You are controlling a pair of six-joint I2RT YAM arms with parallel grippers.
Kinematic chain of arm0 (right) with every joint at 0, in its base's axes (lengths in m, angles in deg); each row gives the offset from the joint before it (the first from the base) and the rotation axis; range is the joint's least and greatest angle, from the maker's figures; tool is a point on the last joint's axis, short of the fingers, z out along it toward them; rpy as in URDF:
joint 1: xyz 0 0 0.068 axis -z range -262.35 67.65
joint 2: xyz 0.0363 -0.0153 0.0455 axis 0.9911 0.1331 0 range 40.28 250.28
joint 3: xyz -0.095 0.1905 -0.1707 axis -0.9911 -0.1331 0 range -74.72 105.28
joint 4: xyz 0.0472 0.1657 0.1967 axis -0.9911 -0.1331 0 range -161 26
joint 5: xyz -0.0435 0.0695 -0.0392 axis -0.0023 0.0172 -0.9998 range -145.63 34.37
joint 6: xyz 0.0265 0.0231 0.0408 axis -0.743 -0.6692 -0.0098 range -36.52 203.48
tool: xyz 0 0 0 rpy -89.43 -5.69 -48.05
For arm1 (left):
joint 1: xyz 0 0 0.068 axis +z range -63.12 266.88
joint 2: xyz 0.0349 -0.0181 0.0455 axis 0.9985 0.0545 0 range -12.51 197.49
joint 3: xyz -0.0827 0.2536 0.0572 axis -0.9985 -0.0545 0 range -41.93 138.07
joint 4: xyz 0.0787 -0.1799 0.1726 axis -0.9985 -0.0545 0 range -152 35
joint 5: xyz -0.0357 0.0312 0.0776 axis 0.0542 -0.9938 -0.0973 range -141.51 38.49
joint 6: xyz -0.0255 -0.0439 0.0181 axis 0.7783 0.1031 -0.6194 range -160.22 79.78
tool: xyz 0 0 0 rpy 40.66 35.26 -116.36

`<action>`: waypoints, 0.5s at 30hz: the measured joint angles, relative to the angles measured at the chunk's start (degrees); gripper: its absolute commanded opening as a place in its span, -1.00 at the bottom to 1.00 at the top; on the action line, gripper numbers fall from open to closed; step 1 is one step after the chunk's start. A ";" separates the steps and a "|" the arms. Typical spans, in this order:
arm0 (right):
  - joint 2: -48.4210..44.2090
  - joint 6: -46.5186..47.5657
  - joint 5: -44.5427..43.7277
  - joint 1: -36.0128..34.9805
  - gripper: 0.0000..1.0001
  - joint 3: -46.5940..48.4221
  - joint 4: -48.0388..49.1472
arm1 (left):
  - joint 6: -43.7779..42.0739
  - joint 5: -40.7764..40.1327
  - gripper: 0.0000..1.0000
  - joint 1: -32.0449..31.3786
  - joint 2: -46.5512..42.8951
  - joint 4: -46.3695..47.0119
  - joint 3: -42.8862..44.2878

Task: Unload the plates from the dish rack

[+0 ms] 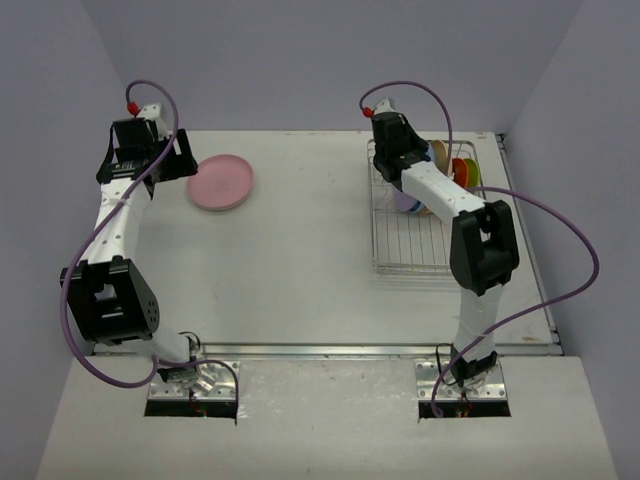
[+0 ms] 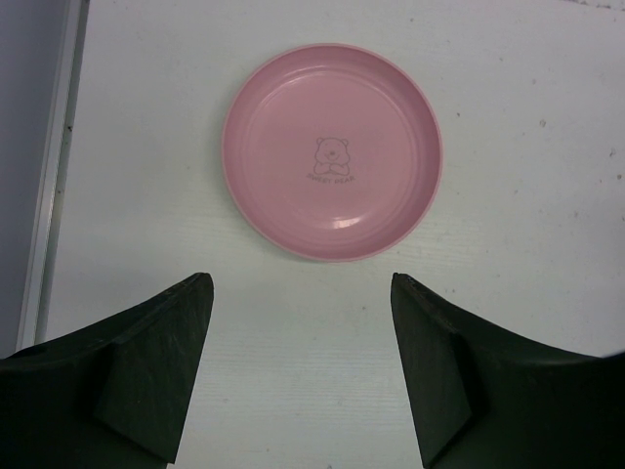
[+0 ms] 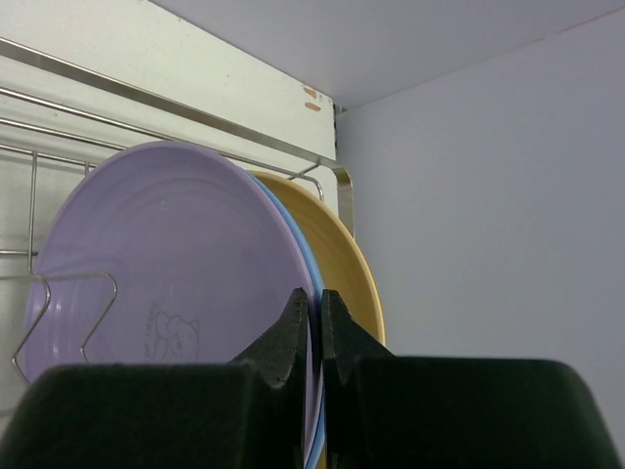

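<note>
Pinching nearly shut, the right gripper [image 3: 314,303] seems to clamp the rim of the lavender plate [image 3: 166,283], which stands upright in the rack [image 1: 405,245] with a blue plate [image 3: 306,249] and a tan plate [image 3: 347,259] close behind. The left gripper [image 2: 298,285] hangs wide open and empty near the pink plate [image 2: 332,151], which lies flat on the table [image 2: 508,322]. One plate is unloaded; several remain racked.

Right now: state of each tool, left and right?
Left tool: open, empty; the pink plate lies clear of it.
Right tool: closed on the rim of the lavender plate.
</note>
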 measured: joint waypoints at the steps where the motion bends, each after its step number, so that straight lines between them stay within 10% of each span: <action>1: 0.00 0.77 -0.05 -0.15 -0.97 -0.09 0.23 | 0.01 0.01 0.63 0.00 0.00 0.00 0.00; 7: -0.02 5.14 -0.27 -1.27 -0.95 -0.77 3.15 | -0.11 0.41 1.00 0.00 0.00 0.02 -0.02; 15: -2.29 7.46 0.20 -2.04 -1.00 -0.74 3.94 | -0.15 1.53 1.00 0.00 0.00 0.02 -0.01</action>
